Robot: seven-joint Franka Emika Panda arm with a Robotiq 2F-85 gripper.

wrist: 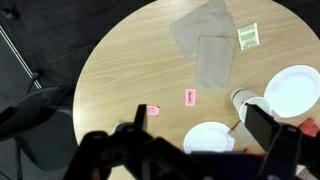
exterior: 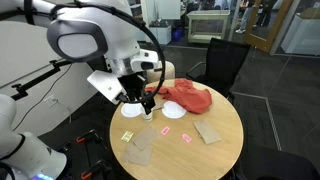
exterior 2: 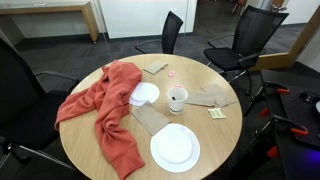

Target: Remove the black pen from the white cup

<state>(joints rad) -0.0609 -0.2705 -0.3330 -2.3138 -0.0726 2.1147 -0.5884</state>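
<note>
The white cup (exterior 2: 177, 98) stands upright near the middle of the round table, between two white discs. It also shows in the wrist view (wrist: 252, 104) and under the gripper in an exterior view (exterior: 148, 112). Its inside looks white. I cannot make out the black pen clearly; a thin dark line (wrist: 236, 127) shows just beside the cup in the wrist view. My gripper (exterior: 141, 101) hangs well above the cup. In the wrist view the gripper (wrist: 200, 125) is open and empty, with the cup near its right finger.
A red cloth (exterior 2: 110, 105) lies draped over one side of the table. Two white discs (exterior 2: 175, 148) (exterior 2: 145, 94), tan napkins (wrist: 205, 45), a small card (wrist: 247, 36) and two pink scraps (wrist: 190, 97) lie on the table (wrist: 120, 70). Office chairs (exterior 2: 232, 45) stand around it.
</note>
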